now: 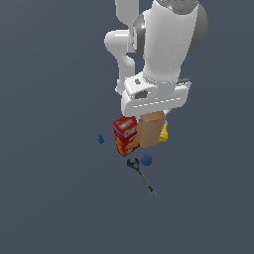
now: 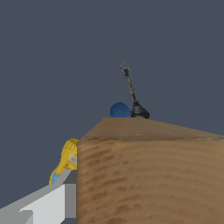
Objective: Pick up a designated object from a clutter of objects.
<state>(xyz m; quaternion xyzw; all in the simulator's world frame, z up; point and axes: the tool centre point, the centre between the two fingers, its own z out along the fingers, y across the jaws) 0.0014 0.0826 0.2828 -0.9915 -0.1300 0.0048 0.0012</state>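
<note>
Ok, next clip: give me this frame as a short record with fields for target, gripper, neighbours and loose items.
target: tan box, directly under the arm's hand
gripper: at the box's top; one grey finger beside the box wall; closure cannot be told
neighbours: red cracker box on the exterior view's left of it, yellow container behind on the right
loose items: blue ball, black wrench, tiny blue piece
</note>
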